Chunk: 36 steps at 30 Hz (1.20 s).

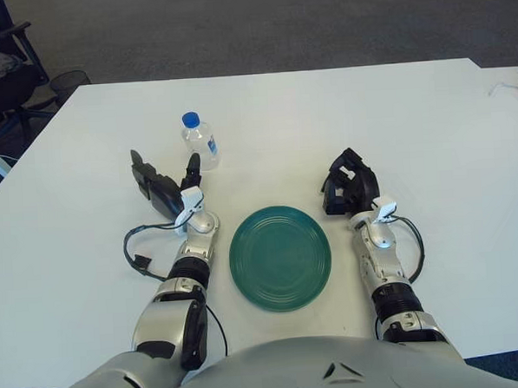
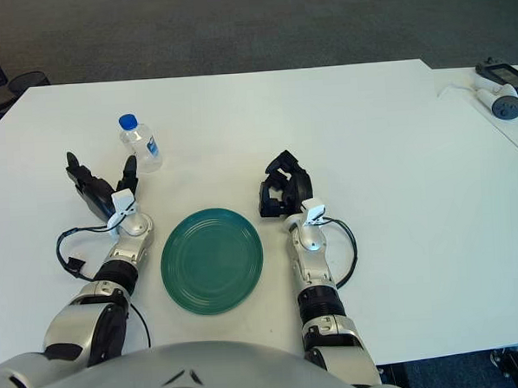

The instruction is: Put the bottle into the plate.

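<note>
A clear water bottle (image 1: 198, 141) with a blue cap stands upright on the white table (image 1: 324, 112), left of centre. The empty green plate (image 1: 280, 257) lies near the front edge, between my two forearms. My left hand (image 1: 166, 174) is just in front and to the left of the bottle, fingers spread open, its thumb (image 1: 192, 168) a short gap from the bottle's base and not touching it. My right hand (image 1: 349, 182) shows to the right of the plate's far edge, fingers curled with nothing in them.
A black cable (image 1: 139, 252) loops from my left wrist over the table. An office chair (image 1: 1, 73) and a bin (image 1: 66, 82) stand beyond the table's far-left corner. Small devices (image 2: 499, 90) lie at the far right of the table.
</note>
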Available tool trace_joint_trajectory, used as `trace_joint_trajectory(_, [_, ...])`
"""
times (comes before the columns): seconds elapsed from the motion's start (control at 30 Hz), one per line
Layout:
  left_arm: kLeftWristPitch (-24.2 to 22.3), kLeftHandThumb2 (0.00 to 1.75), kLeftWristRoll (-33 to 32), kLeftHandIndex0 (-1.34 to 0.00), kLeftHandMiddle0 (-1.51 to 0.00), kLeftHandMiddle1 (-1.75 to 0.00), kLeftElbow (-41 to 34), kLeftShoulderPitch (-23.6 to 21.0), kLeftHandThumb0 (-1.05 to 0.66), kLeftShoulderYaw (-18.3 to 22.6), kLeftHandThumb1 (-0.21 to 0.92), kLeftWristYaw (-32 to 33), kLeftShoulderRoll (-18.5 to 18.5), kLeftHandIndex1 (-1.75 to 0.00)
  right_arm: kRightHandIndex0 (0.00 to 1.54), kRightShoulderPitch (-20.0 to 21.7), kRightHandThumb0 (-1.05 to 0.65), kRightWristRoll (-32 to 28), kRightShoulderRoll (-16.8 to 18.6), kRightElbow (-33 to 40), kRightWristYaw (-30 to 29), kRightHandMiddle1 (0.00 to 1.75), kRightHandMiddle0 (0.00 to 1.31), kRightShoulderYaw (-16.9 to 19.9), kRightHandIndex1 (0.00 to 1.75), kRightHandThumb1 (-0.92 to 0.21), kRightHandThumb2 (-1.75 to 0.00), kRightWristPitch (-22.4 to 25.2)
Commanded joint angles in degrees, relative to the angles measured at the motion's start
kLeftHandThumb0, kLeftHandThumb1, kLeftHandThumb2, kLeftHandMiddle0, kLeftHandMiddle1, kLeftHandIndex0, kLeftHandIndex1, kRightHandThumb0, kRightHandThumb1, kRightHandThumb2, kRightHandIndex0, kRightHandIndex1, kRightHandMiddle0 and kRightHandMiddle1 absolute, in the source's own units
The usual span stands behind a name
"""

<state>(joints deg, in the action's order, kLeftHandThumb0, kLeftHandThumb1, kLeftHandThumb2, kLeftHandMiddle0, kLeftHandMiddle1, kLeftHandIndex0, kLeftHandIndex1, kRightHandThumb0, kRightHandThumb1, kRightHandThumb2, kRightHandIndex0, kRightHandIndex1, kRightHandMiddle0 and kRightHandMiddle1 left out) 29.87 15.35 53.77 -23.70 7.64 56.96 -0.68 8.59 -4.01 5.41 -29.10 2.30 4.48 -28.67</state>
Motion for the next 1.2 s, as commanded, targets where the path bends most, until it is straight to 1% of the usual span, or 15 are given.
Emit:
trace_joint_trajectory(0.0, [0.5,0.11,-1.5,0.0,-0.01,-0.5,1.2,-0.8,-1.03,0.2,0.92,-2.3,0.4,-0.46,0.93,-1.0,0.0,0.1,-0.5,-2.1,-0.4,1.75,0.65,0.3,1.57,0.03,-1.65,0.8])
trace_joint_trajectory(0.23, [1.2,0.09,-2.0,0.0,0.0,-0.51,2.2,-1.1,-1.04,0.0,0.92,-4.1,0.9,-0.44,0.93,-1.1,0.0,0.2,-0.5,-2.2,-0.3,1.75,0.65,0.2,1.57,0.03,-1.65,0.5])
trace_joint_trajectory(0.53, [2.1,0.07,-2.3,0.0,0.0,-0.49,3.7,-1.4,-1.05,-0.1,0.92,-6.2,1.7,-0.41,0.93,-1.1,0.0,0.0,-0.6,-2.3,0.3,1.75,0.65,0.0,1.58,0.03,-1.66,0.9])
trace_joint_trajectory(0.77, [2.5,0.05,-1.9,0.0,0.0,-0.47,4.6,-1.4,-1.05,-0.5,0.92,-6.7,2.3,-0.36,0.92,-1.1,0.0,-0.4,-0.5,-2.4,1.0,1.75,0.64,0.0,1.58,0.02,-1.65,1.0])
trace_joint_trajectory(1.17, [2.9,0.06,-2.1,0.0,-0.01,-0.52,5.6,-1.0,-1.05,-1.3,0.92,-9.3,3.4,-0.43,0.92,-1.6,0.0,0.0,0.2,-1.5,0.8,1.75,0.65,-0.5,1.58,0.03,-1.65,1.7])
